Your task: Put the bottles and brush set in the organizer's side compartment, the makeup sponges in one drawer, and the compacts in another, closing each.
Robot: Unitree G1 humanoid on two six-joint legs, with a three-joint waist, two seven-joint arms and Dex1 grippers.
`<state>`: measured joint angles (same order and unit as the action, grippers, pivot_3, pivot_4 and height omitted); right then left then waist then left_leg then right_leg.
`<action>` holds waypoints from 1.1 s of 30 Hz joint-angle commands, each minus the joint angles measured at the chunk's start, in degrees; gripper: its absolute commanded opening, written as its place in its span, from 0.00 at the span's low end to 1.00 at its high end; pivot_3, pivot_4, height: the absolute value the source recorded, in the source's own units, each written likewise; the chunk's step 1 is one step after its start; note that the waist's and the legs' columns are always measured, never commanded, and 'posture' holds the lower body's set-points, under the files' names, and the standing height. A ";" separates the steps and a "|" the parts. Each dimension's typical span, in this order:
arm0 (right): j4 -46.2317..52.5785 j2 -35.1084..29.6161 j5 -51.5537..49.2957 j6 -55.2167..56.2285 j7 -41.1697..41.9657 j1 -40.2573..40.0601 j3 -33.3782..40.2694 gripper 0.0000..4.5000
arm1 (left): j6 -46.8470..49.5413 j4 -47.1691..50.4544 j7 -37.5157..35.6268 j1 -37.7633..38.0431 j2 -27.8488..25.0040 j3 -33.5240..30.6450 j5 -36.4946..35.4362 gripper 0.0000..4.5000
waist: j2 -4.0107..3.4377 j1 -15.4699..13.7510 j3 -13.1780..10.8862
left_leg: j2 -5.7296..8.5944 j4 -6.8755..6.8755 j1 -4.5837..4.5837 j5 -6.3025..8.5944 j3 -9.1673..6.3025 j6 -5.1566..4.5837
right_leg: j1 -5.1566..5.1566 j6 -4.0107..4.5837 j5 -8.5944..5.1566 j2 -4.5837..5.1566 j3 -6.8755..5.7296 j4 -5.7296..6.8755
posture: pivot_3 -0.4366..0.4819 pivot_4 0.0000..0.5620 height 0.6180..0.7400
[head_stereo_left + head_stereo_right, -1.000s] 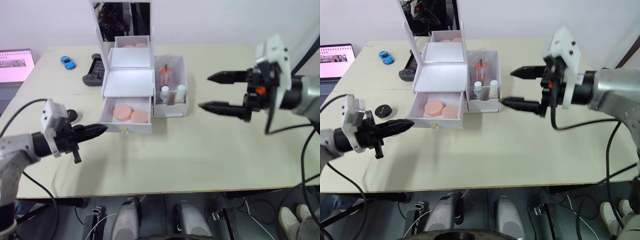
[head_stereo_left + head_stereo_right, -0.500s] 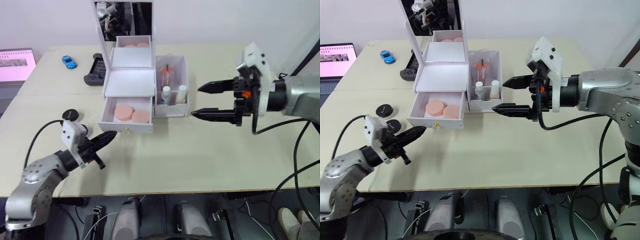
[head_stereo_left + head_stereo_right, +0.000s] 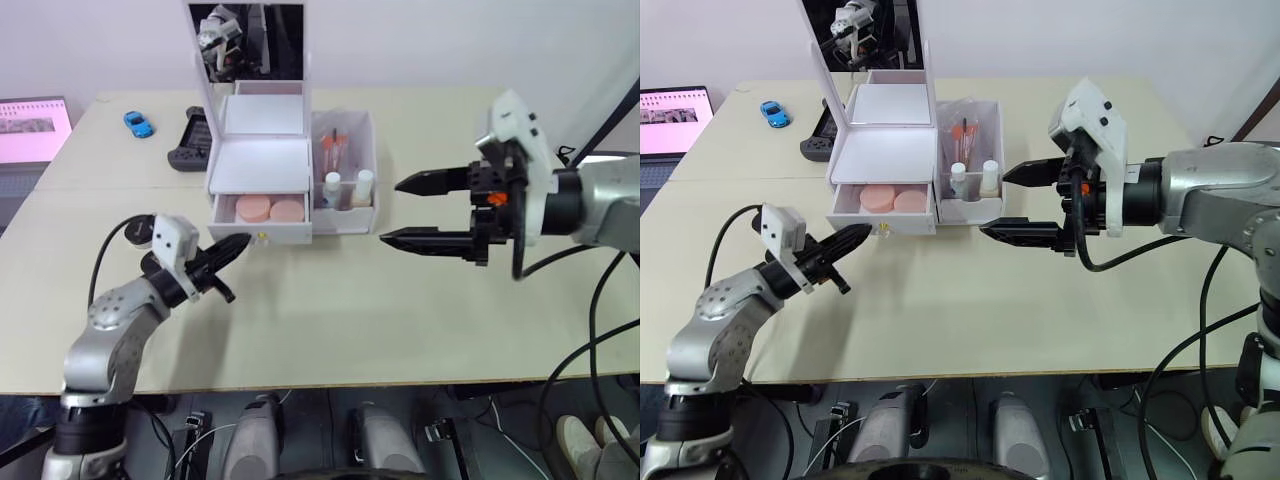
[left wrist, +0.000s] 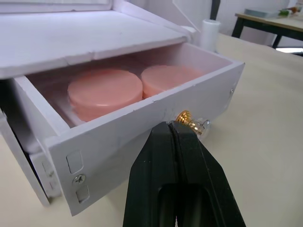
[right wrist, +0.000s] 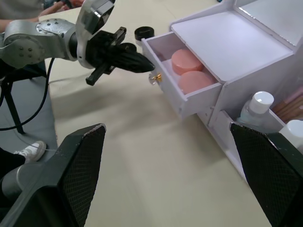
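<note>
A: Head views first. Where does the job stand?

B: The organizer (image 3: 290, 160) sits mid-counter (image 3: 330, 320), mirror up. The bottles (image 3: 346, 188) and brush set (image 3: 331, 150) are in the side compartment (image 3: 345, 170). Both sponges (image 3: 268, 209) lie in the upper drawer (image 3: 258, 218), which is only partly open. So I judge the step in hand is closing that drawer.

A: And the arms?

B: The left pincer (image 3: 232, 249), fingers together, has its tip at the drawer front by the gold knob (image 3: 261, 237). The right pincer (image 3: 412, 211) hangs over the counter just right of the organizer, fingers apart and empty.

A: The compacts?

B: One black compact (image 3: 141, 231) lies on the counter left of the organizer, near the left arm. I can't pick out a second for certain.

A: Left wrist view?

B: The shut fingers (image 4: 182, 189) sit right under the knob (image 4: 188, 123), touching or nearly touching the drawer front (image 4: 142, 142). The two sponges (image 4: 105, 91) lie side by side inside.

A: Right wrist view?

B: The drawer (image 5: 184, 90) stands out from the body, the left pincer (image 5: 137, 62) at its knob, a compact (image 5: 144, 33) beyond it.

A: Next move?

B: A straight push into the organizer until the front sits flush, kept square so the tip doesn't slide off the knob. Then, in my judgement, the compacts go in the other drawer.
</note>
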<state>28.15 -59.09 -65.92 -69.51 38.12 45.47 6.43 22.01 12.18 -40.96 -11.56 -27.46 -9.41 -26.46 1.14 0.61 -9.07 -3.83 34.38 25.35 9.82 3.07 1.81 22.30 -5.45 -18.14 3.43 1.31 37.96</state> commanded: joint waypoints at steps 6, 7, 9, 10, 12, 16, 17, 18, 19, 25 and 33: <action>-0.83 -0.56 1.60 1.02 0.07 0.27 2.28 1.00 | -3.85 -5.07 1.72 -7.47 1.78 2.40 3.01 0.00 | 0.00 0.01 0.00 | 0.00 -0.01 0.00 0.00 -0.01 0.00 | 0.01 -0.04 0.01 -0.03 0.00 0.01 | 0.48 0.27 1.00; -0.90 -0.58 1.81 1.10 0.14 0.16 2.38 1.00 | -3.81 -5.21 2.15 -7.99 2.29 2.43 2.94 0.00 | 0.00 0.01 0.00 | -0.01 -0.01 0.00 0.00 -0.02 0.00 | 0.02 -0.04 0.02 -0.05 0.00 0.02 | 0.48 0.27 1.00; -0.97 -0.53 2.15 1.17 0.25 0.03 2.56 1.00 | -3.64 -5.31 2.59 -8.54 2.80 2.46 2.95 0.00 | 0.00 -0.03 0.00 | -0.02 -0.01 0.00 0.00 -0.05 0.00 | 0.01 -0.05 0.02 -0.08 -0.01 0.03 | 0.48 0.27 1.00; -0.96 -0.53 2.29 1.21 0.28 -0.05 2.68 1.00 | -3.76 -5.75 2.75 -8.95 2.78 2.35 3.20 0.00 | 0.00 0.00 0.00 | -0.02 -0.01 0.00 0.00 -0.05 0.00 | 0.01 -0.05 0.02 -0.08 0.00 0.03 | 0.48 0.27 1.00; -0.92 -0.55 2.47 1.24 0.38 -0.22 2.87 1.00 | -4.03 -6.89 3.06 -9.79 2.30 1.92 3.72 0.00 | 0.00 -0.03 0.00 | -0.02 -0.01 0.00 0.00 -0.05 0.00 | 0.01 -0.06 0.02 -0.08 0.00 0.03 | 0.48 0.27 1.00; -0.97 -0.64 2.89 1.28 0.65 -0.35 3.01 1.00 | -4.20 -8.13 3.27 -10.99 1.86 1.58 4.12 0.00 | 0.00 -0.01 0.00 | -0.02 0.00 0.00 0.00 -0.07 0.00 | 0.00 -0.06 0.02 -0.10 -0.01 0.04 | 0.48 0.27 1.00; -0.96 -0.63 3.01 1.30 0.68 -0.36 3.02 1.00 | -4.26 -8.45 3.41 -11.35 1.86 1.60 4.28 0.00 | 0.00 -0.01 0.00 | -0.02 0.00 0.00 0.00 -0.07 0.00 | 0.01 -0.06 0.02 -0.10 -0.01 0.04 | 0.48 0.27 1.00; -0.95 -0.57 3.07 1.30 0.67 -0.37 3.07 1.00 | -4.29 -8.76 3.51 -11.67 1.86 1.65 4.43 0.00 | 0.00 -0.04 0.00 | -0.02 0.00 0.00 0.00 -0.07 0.00 | 0.01 -0.06 0.02 -0.10 -0.01 0.04 | 0.48 0.27 1.00; -0.94 -0.60 3.10 1.30 0.71 -0.40 3.15 1.00 | -4.25 -8.93 3.58 -11.97 1.97 1.78 4.53 0.00 | 0.00 -0.06 0.00 | -0.02 -0.01 0.01 0.00 -0.08 0.00 | 0.01 -0.06 0.03 -0.10 -0.02 0.04 | 0.48 0.27 1.00; -1.09 -0.68 3.52 1.63 1.02 -0.41 3.15 1.00 | -4.98 -11.29 3.95 -14.88 3.97 4.05 5.91 0.00 | 0.01 -0.50 0.00 | -0.02 0.01 0.01 0.00 -0.09 0.00 | -0.01 -0.06 0.03 -0.10 -0.03 0.05 | 0.48 0.27 1.00; -1.02 -1.12 1.68 2.04 1.86 -1.60 5.35 1.00 | -5.28 -12.55 1.75 -14.63 2.01 3.04 5.32 0.00 | 0.01 -1.32 -0.01 | -0.02 0.21 0.06 0.00 -0.10 0.00 | -0.06 -0.04 0.03 -0.08 -0.03 0.05 | 0.48 0.27 1.00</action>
<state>26.27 -59.25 -64.78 -69.05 39.19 44.38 9.62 17.03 -1.78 -38.57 -25.50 -24.01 -4.75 -20.43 1.15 -0.71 -9.07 -3.86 34.57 25.42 9.82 2.97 1.81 22.25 -5.49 -18.12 3.35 1.27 38.00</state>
